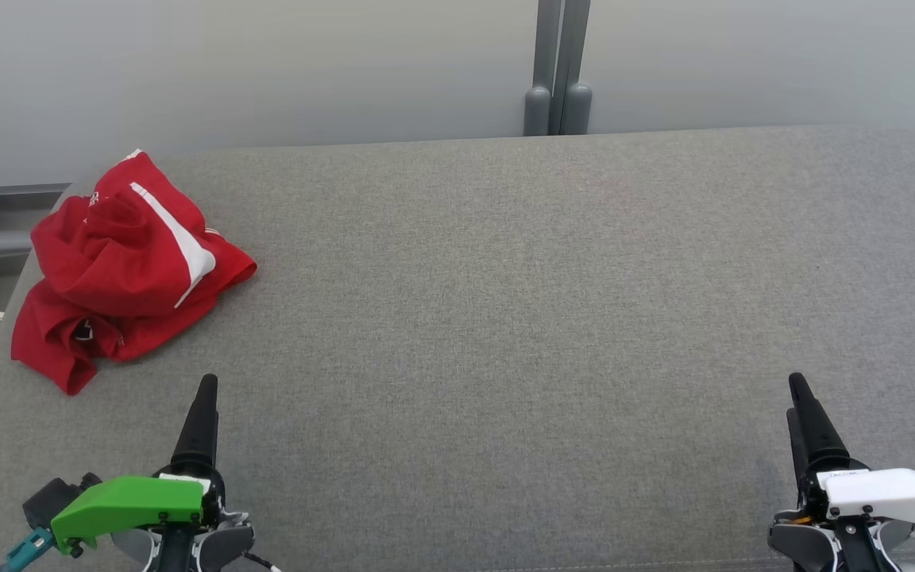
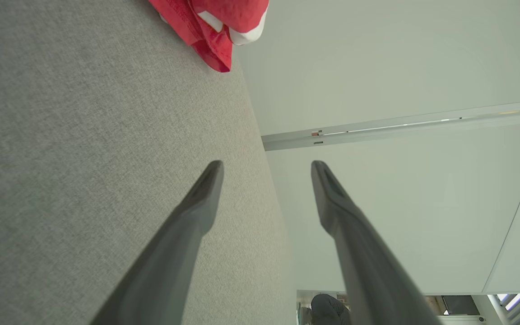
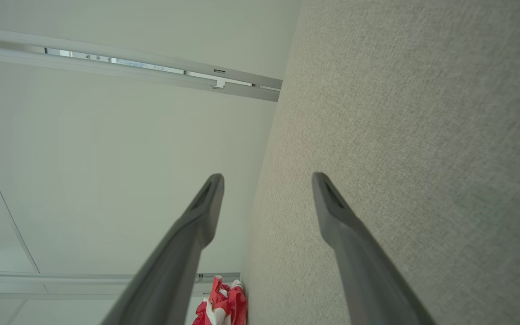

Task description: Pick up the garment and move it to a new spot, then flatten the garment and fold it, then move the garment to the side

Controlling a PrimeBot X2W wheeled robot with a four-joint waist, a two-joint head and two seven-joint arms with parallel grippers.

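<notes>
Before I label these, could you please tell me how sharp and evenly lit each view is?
Head view: soft, even light, red garment crisp, hardly any shadow on the grey surface. Left wrist view: left gripper blurs near the lens. Right wrist view: right gripper blurs likewise.

Long dark tapered fingers (image 1: 202,421); green cover (image 1: 128,500), black screws (image 1: 162,516) and teal plug (image 1: 28,548) on left gripper (image 1: 206,388), white cover (image 1: 894,492) with black screws on right gripper (image 1: 795,393)

Before me spreads a wide grey woven-fabric surface (image 1: 505,318). On it, at the far left by the edge, lies a crumpled red garment with white stripes (image 1: 120,270).
</notes>
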